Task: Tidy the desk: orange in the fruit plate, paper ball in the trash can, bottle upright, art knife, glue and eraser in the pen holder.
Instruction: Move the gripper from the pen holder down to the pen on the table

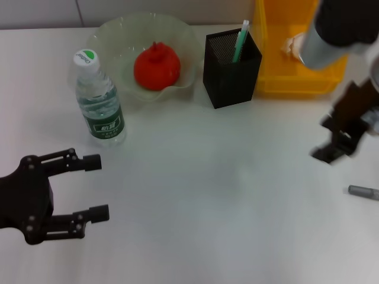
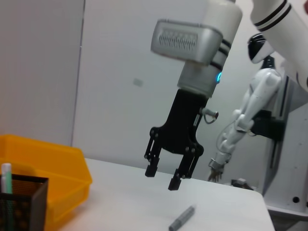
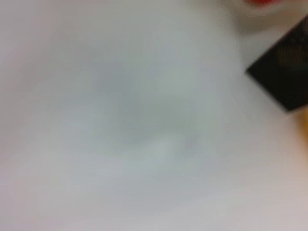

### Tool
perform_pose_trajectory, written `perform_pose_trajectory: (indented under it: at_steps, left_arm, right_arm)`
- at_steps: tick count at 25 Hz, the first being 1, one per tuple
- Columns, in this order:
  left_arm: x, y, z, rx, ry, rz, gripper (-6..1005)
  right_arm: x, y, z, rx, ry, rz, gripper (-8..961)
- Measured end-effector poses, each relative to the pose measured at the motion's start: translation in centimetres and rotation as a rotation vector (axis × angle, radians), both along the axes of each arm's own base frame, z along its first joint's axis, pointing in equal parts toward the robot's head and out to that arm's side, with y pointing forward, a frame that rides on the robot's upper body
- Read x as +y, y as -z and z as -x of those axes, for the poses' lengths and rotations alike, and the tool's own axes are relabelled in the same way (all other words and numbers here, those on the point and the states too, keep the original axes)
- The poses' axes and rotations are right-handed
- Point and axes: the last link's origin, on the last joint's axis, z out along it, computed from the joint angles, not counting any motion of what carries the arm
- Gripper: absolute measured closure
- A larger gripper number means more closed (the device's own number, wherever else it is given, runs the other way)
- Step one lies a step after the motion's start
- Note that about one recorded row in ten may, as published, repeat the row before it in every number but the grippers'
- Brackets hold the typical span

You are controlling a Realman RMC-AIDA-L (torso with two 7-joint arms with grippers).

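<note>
Overhead, the right gripper (image 1: 340,145) is seen at 3 o'clock on the white table (image 1: 225,195), hanging fingers-down, jaws parted and empty; the left wrist view confirms this (image 2: 166,175). The art knife (image 1: 363,191) lies just below it, untouched. At 8 o'clock the left gripper (image 1: 98,188) is held level, spread wide, holding nothing. The bottle (image 1: 99,100) stands upright at 10 o'clock. The orange (image 1: 156,67) sits in the fruit plate (image 1: 112,35). A green-capped stick (image 1: 240,41) stands in the pen holder (image 1: 231,70). A paper ball (image 1: 293,45) lies in the yellow bin (image 1: 278,77).
</note>
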Motion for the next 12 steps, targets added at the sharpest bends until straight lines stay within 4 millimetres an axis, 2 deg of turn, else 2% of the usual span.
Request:
perform_pose_trajectory:
  at_steps: [2, 3, 12]
  left_arm:
    - [-0.2, 0.0, 0.1, 0.001, 0.001, 0.012, 197]
    - [-0.2, 0.0, 0.1, 0.001, 0.001, 0.012, 197]
    - [-0.1, -0.3, 0.6, -0.057, -0.084, -0.024, 197]
  right_arm:
    - [-0.7, -0.3, -1.9, -0.030, 0.000, 0.056, 381]
    - [-0.7, -0.3, -1.9, -0.030, 0.000, 0.056, 381]
    - [-2.2, -1.7, -7.0, -0.097, -0.028, 0.180, 382]
